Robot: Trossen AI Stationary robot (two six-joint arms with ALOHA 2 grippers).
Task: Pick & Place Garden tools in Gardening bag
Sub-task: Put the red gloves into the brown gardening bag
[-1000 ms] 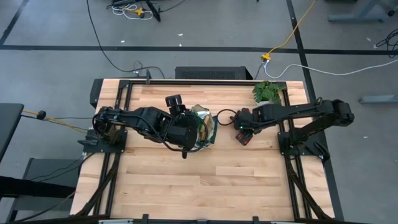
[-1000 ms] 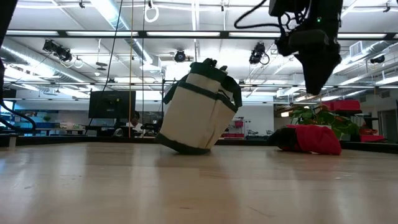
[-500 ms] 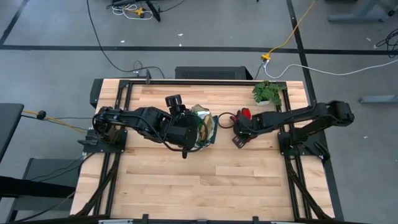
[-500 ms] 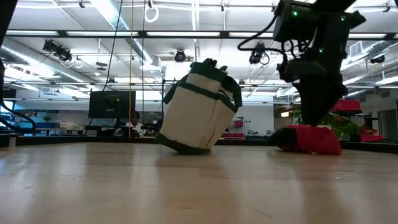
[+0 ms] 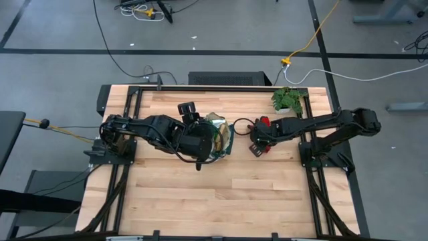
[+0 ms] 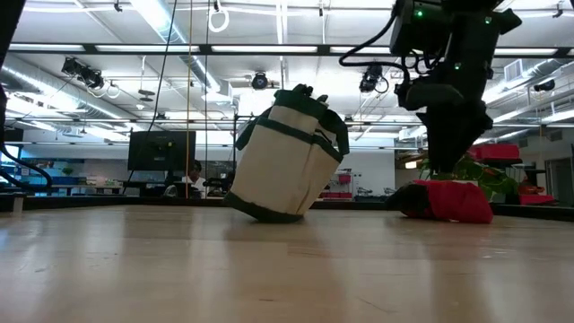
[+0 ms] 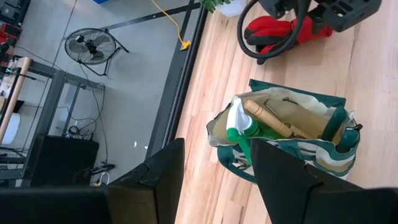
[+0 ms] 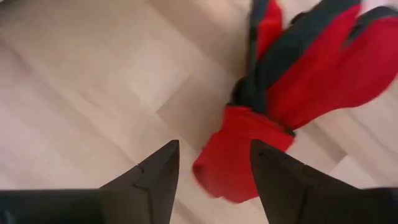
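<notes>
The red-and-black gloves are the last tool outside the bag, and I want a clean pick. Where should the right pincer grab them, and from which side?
Probably at the red cuff end of the gloves, from straight above. They lie flat and limp on the table, and the bunched cuff offers the thickest fold. The right pincer hangs open just over it.

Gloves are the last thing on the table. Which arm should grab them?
The right. Its open gripper hangs just above the red-and-black gloves, while the left gripper is over the gardening bag.

one gardening bag [image 6: 285,161], one pair of gloves [image 8: 298,93], one potted plant [image 5: 287,98], two arms
</notes>
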